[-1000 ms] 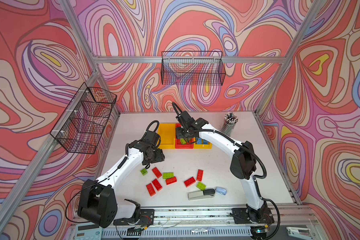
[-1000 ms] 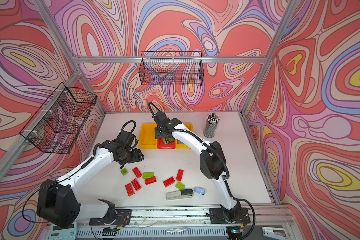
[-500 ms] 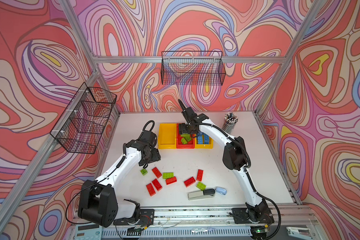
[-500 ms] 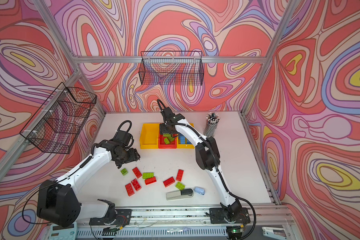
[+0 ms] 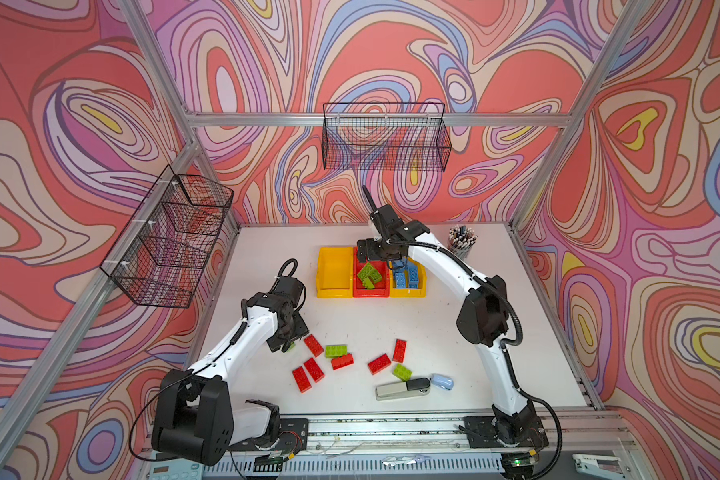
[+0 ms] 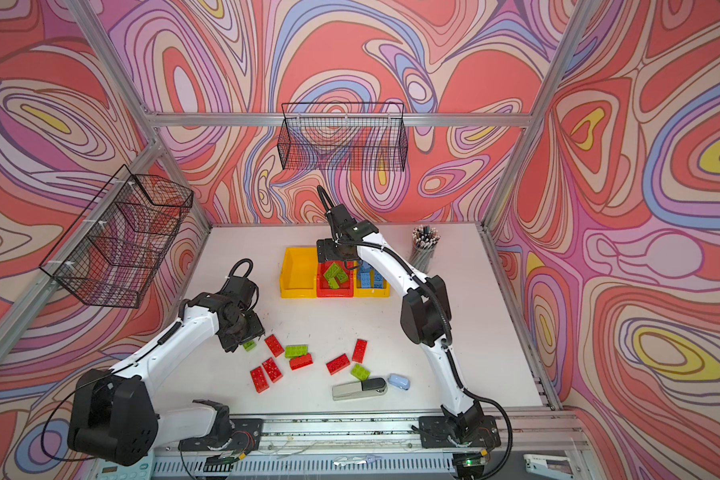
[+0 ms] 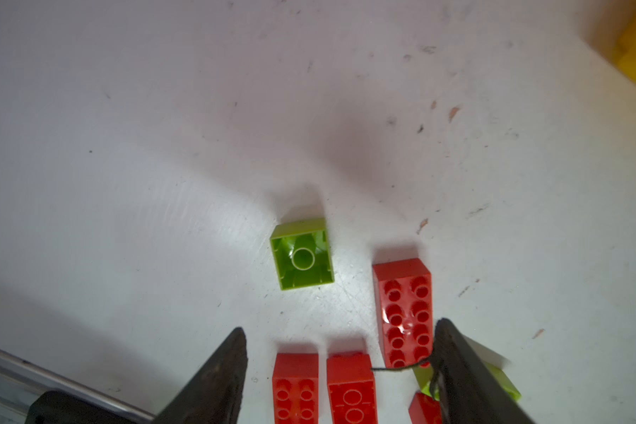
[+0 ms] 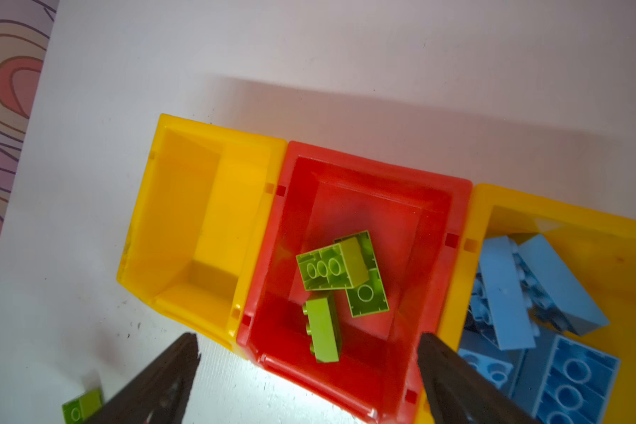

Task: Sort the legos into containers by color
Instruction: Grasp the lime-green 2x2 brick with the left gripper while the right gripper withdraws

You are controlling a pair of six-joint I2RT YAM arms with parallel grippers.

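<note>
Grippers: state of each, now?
Left gripper: open, empty, by a small green brick.
Right gripper: open, empty, over the red bin.

Between the parted fingers [image 7: 217, 374] lie red bricks [image 7: 350, 389], an upturned green brick [image 7: 302, 254] just beyond.

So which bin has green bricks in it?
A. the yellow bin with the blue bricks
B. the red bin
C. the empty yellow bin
B: the right wrist view shows the green bricks lying inside the red bin.
</note>
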